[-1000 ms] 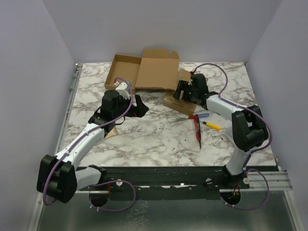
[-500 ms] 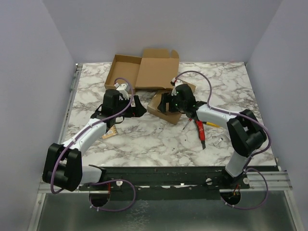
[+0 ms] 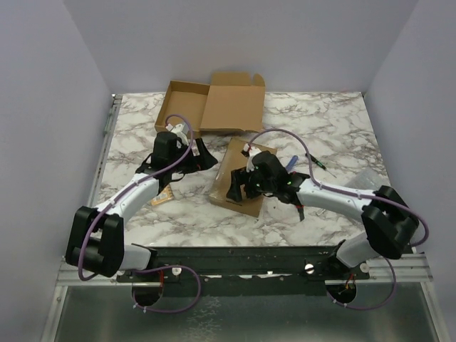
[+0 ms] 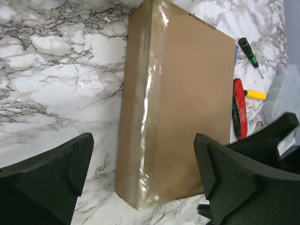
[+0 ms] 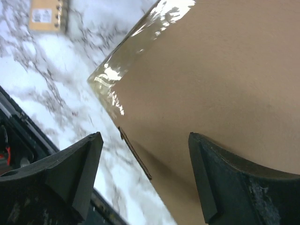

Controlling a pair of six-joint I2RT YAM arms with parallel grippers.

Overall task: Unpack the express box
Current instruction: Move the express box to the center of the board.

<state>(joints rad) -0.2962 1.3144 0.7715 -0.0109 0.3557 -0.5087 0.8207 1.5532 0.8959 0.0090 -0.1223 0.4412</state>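
Note:
The sealed brown express box lies flat mid-table, with glossy tape along its side. My right gripper hangs over the box's near edge with its jaws apart. One finger is above the cardboard top, the other above the marble. My left gripper is open just left of the box and faces its taped side, its fingers wide apart and touching nothing.
An opened, empty cardboard box sits at the back. A green screwdriver, a red cutter, a yellow tool and a clear bag lie right of the sealed box. A small brown card lies near the left arm.
The sealed box has travelled with my right gripper from the back right toward the near middle and now lies flat. My left gripper has moved slightly lower.

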